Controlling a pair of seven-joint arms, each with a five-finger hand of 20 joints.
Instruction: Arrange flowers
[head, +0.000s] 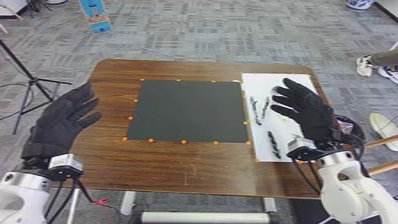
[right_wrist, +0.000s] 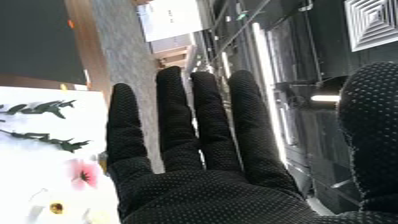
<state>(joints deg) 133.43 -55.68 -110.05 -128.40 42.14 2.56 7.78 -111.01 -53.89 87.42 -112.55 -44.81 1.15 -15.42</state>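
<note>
In the head view, my right hand (head: 306, 111) is open over the white sheet (head: 269, 85) on the table's right side, covering part of it. Thin green stems (head: 258, 110) lie on the sheet beside its fingers, and a dark leafy sprig (head: 273, 144) lies nearer the front. My left hand (head: 60, 120) is open at the table's left edge, holding nothing. In the right wrist view, my right hand (right_wrist: 213, 195) has straight fingers; leafy stems (right_wrist: 40, 107), a pink flower (right_wrist: 83, 174) and a flower with a yellow centre (right_wrist: 57, 207) lie on the sheet beside it.
A dark square mat (head: 188, 111) with small orange markers around it lies mid-table. Brown wood of the table (head: 169, 172) surrounds it. A dark round container (head: 348, 126) stands off the table's right edge. A black tripod (head: 32, 79) stands at the left.
</note>
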